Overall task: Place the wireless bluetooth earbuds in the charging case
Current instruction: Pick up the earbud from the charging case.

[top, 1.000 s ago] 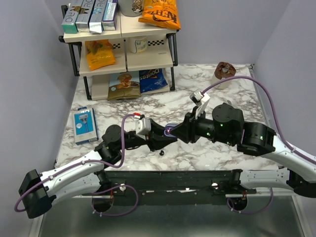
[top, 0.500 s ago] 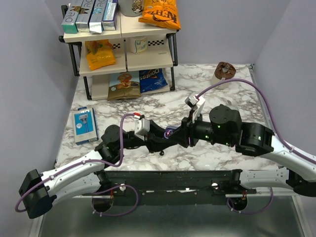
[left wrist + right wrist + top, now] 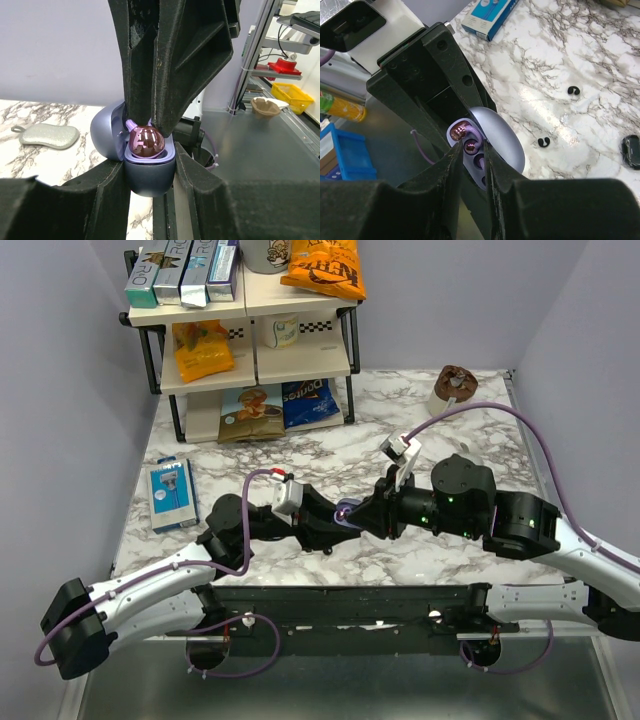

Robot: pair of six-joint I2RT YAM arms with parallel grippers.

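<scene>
The earbud (image 3: 146, 141) sits in the open case (image 3: 149, 179) at frame centre, rounded back toward the left wrist camera. Since a second ago the right gripper (image 3: 150, 124) has closed a little on it, fingers nearly closed, pinching its top. The left gripper (image 3: 150, 162) clamps the case, mouth up, lid tilted left

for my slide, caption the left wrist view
Left gripper holds the open case while right gripper presses an earbud into it
</scene>
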